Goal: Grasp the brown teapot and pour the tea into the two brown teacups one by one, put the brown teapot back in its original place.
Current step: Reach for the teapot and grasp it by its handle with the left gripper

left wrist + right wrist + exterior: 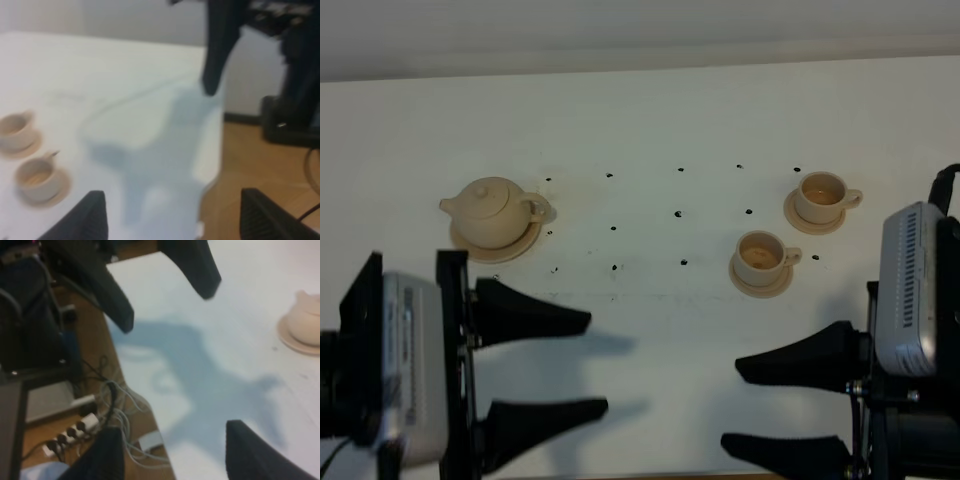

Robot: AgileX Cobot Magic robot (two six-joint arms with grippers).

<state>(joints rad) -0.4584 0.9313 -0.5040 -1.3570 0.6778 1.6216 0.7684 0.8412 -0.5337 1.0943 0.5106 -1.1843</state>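
The brown teapot (495, 207) stands on its wide saucer, the original place (502, 249), at the table's left; it also shows in the right wrist view (306, 320). The two brown teacups (821, 196) (761, 254) sit on small saucers at the right. They also show in the left wrist view (15, 131) (36, 178). My left gripper (598, 362) (172, 215) is open and empty, near the front edge, below and right of the teapot. My right gripper (730, 404) (172, 440) is open and empty, in front of the cups.
Small dark marks (678, 213) dot the white table (650, 120) between teapot and cups. The front edge of the table drops to a wooden floor (270, 170) with cables and a power strip (75, 432).
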